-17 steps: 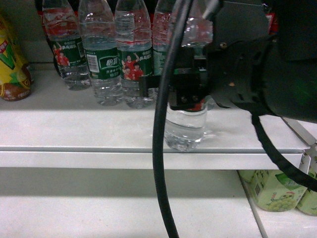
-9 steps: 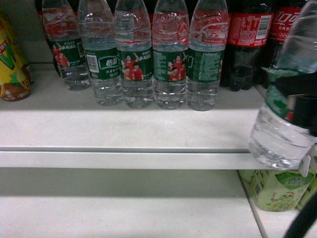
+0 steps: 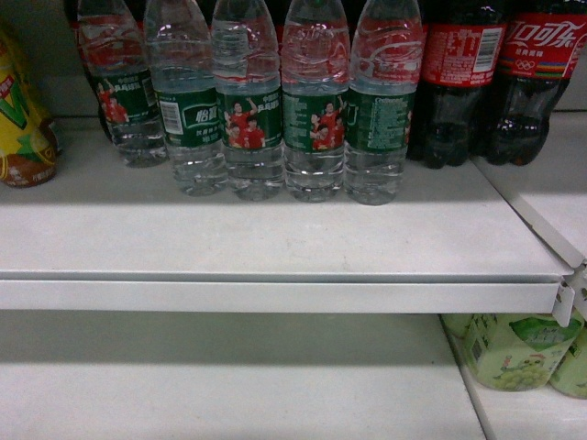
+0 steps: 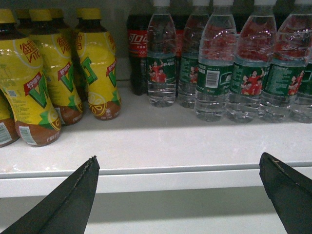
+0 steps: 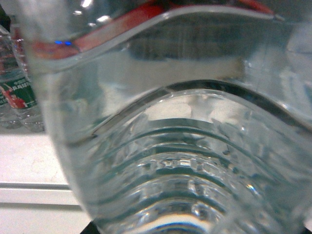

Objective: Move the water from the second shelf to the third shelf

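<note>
Filling almost the whole right wrist view, the water [image 5: 165,146] is a clear ribbed bottle pressed right up against that camera, with a red wavy band across its upper part. It does not show in the head view. The right gripper's fingers are closed on the bottle, holding it directly in front of the wrist. To its left, part of a shelved bottle [image 5: 17,97] with a green label shows above a white shelf edge [image 5: 29,192].

On the shelf [image 3: 275,247] in the head view, a row of water bottles [image 3: 312,110] with green labels stands upright, side by side and touching. Just right of the row stand dark cola bottles [image 3: 459,82] with red labels. At the far left is a yellow bottle [image 3: 23,119]. Below the shelf's front lip, at lower right, pale green packs [image 3: 514,353] sit on the next level down.

The left gripper [image 4: 178,195] hangs in front of the shelf lip, its two dark fingers [image 4: 73,200] spread wide apart with nothing between them. Beyond it, yellow bottles [image 4: 63,73] stand at left, a cola bottle [image 4: 139,53] behind them, and the water row to the right.
</note>
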### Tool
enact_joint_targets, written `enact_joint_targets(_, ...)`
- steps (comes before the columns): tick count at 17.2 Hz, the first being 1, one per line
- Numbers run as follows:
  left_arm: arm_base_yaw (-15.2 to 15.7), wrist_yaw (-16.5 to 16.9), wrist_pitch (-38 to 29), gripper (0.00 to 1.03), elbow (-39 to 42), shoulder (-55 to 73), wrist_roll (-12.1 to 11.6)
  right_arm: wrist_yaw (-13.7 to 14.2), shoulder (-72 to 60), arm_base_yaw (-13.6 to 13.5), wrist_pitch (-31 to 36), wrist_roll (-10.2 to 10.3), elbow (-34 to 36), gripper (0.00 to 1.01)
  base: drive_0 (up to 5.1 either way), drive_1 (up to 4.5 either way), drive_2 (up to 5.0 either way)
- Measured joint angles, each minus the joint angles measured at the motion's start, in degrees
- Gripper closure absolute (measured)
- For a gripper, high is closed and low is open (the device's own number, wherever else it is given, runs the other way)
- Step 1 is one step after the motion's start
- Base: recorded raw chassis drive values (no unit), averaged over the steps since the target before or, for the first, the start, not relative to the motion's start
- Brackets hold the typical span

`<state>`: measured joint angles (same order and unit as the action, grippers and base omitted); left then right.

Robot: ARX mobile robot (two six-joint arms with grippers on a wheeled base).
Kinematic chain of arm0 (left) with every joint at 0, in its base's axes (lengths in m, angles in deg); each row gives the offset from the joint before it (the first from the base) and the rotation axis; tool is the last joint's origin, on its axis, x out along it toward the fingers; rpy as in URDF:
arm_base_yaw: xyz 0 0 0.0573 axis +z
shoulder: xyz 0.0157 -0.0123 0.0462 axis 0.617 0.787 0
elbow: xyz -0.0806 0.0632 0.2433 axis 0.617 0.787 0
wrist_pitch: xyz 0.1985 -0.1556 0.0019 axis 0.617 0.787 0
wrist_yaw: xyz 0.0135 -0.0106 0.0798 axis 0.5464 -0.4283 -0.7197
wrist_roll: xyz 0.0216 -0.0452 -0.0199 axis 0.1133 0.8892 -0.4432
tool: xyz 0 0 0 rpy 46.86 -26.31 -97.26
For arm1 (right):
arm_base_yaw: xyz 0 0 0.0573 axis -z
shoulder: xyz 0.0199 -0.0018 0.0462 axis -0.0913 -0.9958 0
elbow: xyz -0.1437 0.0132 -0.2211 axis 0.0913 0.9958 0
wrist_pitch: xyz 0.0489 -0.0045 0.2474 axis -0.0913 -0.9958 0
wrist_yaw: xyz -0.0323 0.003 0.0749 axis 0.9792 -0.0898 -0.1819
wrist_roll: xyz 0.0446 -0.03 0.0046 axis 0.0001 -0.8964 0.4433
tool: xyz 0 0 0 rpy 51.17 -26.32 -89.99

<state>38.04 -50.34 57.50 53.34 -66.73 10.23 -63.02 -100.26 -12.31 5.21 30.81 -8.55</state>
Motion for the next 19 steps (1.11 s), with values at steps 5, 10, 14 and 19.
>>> enact_joint_targets(5,0.0,0.0,0.0,0.05,0.0,0.0,0.0,-2.0,12.3,3.9,-11.5,-0.8,1.6,0.61,0.0,0.0,0.0)
enact_joint_targets(10,0.0,0.0,0.0,0.05,0.0,0.0,0.0,-4.3,16.2,6.5,-13.5,-0.9,1.9,0.61,0.0,0.0,0.0)
enact_joint_targets(14,0.0,0.0,0.0,0.05,0.0,0.0,0.0,-4.4,16.2,6.7,-13.7,-0.9,2.0,0.61,0.0,0.0,0.0)
enact_joint_targets(19,0.0,0.0,0.0,0.05,0.0,0.0,0.0,-4.9,17.0,7.1,-14.6,-0.9,2.0,0.61,0.0,0.0,0.0)
